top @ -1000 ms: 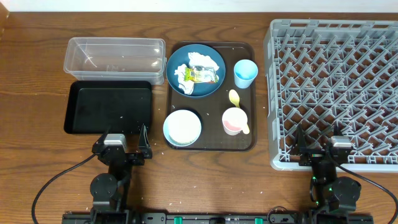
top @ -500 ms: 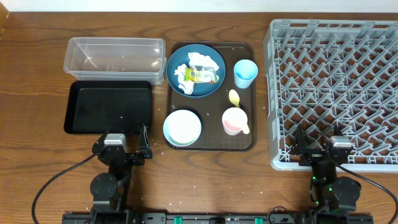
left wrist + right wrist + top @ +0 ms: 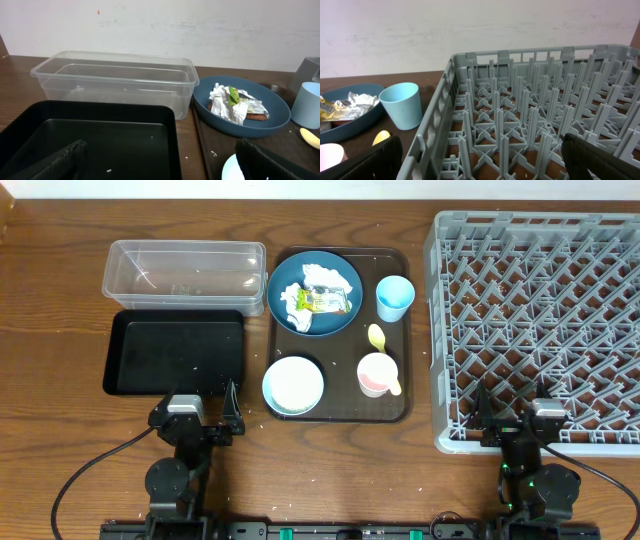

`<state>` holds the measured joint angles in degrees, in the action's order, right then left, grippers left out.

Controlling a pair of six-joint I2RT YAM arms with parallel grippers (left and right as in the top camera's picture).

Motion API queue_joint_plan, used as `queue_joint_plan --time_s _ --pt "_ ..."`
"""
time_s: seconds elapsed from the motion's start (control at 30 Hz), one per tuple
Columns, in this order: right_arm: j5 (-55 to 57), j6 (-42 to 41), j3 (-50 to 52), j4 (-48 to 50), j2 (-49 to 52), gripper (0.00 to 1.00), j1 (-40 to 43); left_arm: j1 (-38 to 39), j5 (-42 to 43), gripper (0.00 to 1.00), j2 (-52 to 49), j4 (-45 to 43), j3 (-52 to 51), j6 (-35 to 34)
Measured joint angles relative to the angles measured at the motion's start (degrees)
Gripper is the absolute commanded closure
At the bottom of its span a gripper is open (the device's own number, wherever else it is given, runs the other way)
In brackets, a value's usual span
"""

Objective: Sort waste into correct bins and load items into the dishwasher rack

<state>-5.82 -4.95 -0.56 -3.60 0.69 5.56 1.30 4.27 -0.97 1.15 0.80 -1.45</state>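
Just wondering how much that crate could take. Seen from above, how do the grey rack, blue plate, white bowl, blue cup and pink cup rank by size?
1. Grey rack, by far the largest.
2. Blue plate.
3. White bowl.
4. Blue cup and pink cup: they look about alike from above, so I won't rank them.
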Motion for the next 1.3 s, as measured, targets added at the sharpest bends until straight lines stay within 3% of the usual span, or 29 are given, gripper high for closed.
queue_joint_plan --time_s 0.17,0.43,0.63,0.87,1.17,1.3 --pt "0.33 -0.02 0.2 3.21 0.11 0.01 0.0 0.0 0.0 0.04 0.0 -0.07 0.0 0.0" --pt "-4.87 -1.79 0.13 22.4 0.11 0.01 0.0 0.0 5.64 0.04 -0.13 -6.03 -0.04 -0.02" --pt "-6.64 -2.91 -4.0 23.39 1.29 0.01 0.0 0.0 8.37 0.04 -4.68 -5.75 8.13 -1.38" --pt "-7.5 -2.23 -17.73 20.11 13.88 0.01 0.0 0.31 10.58 0.04 -24.96 -1.36 29.35 -2.89" --pt "-9.75 -2.01 -40.19 3.54 40.46 0.01 -0.02 6.32 10.43 0.04 -61.46 17.81 64.67 -1.68" --pt "-11.15 -2.05 -50.8 -8.07 50.88 0.01 -0.02 11.04 5.88 0.04 -77.68 29.7 82.09 -1.25"
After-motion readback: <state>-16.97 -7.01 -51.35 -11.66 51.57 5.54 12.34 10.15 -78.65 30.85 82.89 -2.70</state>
